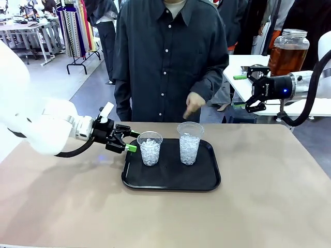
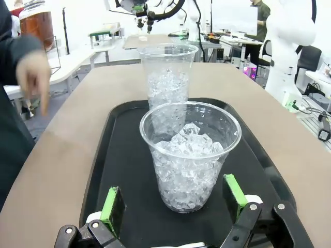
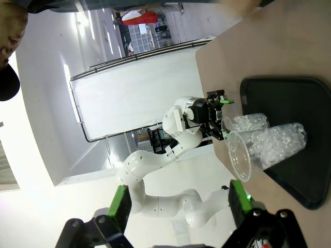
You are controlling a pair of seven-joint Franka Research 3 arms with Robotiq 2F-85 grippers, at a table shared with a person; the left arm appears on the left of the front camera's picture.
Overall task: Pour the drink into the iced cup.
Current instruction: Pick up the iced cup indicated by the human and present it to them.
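Left claw [image 2: 174,201] released, pads flanking nearer iced cup [image 2: 189,155] in wrist view, right claw [image 1: 240,91] released, raised near drink [image 1: 287,57]

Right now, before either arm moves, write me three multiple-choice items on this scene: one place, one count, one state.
1. Where do the shorter cup and the taller cup stand? A. bare tabletop B. black tray C. far white table
2. How many cups hold ice? A. one B. two C. three
3. The left gripper is: A. open B. shut on a cup C. shut on the tray rim
Answers: B, both sit inside the tray's rim; B, ice shows in both; A, its green pads stand apart.
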